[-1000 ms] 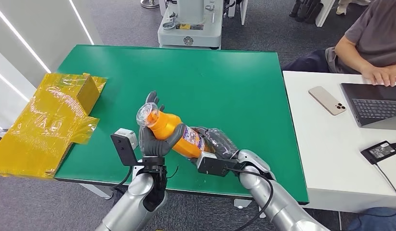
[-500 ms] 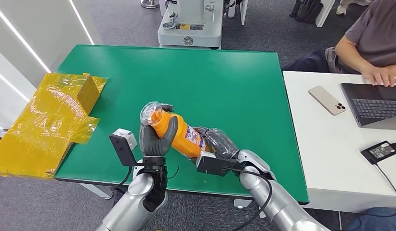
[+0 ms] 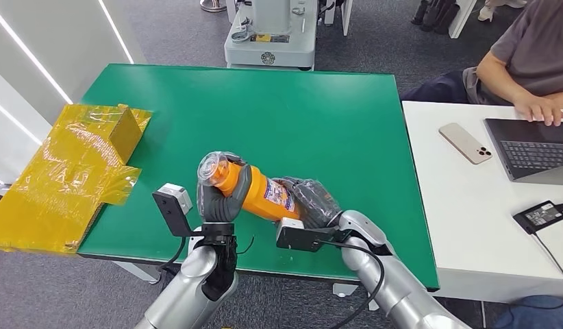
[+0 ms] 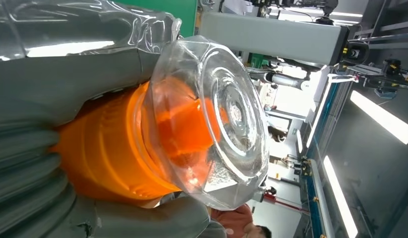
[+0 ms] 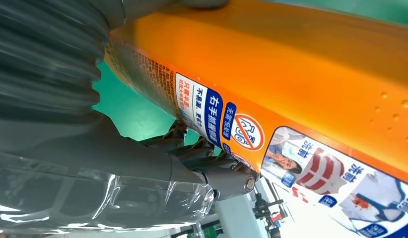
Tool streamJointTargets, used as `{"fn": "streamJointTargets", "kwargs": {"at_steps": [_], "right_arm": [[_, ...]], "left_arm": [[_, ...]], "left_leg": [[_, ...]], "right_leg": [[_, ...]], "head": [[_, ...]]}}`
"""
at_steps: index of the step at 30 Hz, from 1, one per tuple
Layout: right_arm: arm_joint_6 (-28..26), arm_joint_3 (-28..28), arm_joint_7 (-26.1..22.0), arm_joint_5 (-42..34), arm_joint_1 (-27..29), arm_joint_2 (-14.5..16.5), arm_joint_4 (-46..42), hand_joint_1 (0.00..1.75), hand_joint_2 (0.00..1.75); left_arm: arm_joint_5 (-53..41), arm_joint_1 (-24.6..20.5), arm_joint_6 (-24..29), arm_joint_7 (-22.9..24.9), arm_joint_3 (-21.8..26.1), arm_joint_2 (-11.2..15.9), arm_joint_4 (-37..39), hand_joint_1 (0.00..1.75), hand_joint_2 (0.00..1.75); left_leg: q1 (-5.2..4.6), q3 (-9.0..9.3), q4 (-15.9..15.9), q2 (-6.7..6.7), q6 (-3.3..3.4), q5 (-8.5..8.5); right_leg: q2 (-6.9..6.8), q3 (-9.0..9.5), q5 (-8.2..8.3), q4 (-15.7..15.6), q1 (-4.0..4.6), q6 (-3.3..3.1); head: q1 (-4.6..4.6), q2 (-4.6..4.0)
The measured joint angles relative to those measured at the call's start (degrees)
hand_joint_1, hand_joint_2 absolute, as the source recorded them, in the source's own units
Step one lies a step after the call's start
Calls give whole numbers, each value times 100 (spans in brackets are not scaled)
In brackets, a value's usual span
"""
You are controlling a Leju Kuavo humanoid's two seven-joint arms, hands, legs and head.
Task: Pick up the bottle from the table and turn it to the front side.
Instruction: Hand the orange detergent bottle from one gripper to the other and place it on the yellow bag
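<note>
An orange bottle [image 3: 261,192] with a clear cap [image 3: 211,166] and a printed label is held above the near edge of the green table [image 3: 333,123], lying tilted with the cap toward the left. My left hand [image 3: 222,195] grips its neck end, the thumb wrapped over the orange shoulder. My right hand [image 3: 313,200] holds the bottom end. In the left wrist view the clear cap [image 4: 217,124] and orange neck [image 4: 107,148] sit in the grey hand. In the right wrist view the bottle's label [image 5: 271,144] runs close across the frame.
A yellow wrapped box [image 3: 73,171] lies at the table's left edge. To the right stands a white table [image 3: 464,226] with a phone [image 3: 465,142], a laptop [image 3: 532,147] and a charger [image 3: 539,214]; a person [image 3: 525,62] sits there. A grey machine base [image 3: 268,34] stands beyond the table.
My left hand has closed around the bottle's neck, its fingers no longer spread behind the cap. The bottle has tipped slightly lower and my right hand has shifted a little forward.
</note>
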Motion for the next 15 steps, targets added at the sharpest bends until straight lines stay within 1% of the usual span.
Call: {"fn": "streamJointTargets", "kwargs": {"at_steps": [1,3,15], "right_arm": [[-20,-11,1,-1,1,-5,-17,4,175],[-87,-36,-2,-10,0,-10,-56,0,175],[-484,-291,-132,-418,116,-10,-318,0,175]], "left_arm": [[0,-1,1,-1,-1,-1,-4,175,175],[3,-2,4,-2,-1,1,-11,175,175],[9,-41,22,-39,6,7,-14,175,175]], "left_leg": [[0,0,0,0,0,0],[0,0,0,0,0,0],[0,-1,0,-1,0,0]], "right_leg": [[0,0,0,0,0,0],[0,0,0,0,0,0],[-1,0,0,0,0,0]], "head": [[0,0],[0,0],[-2,0]]}}
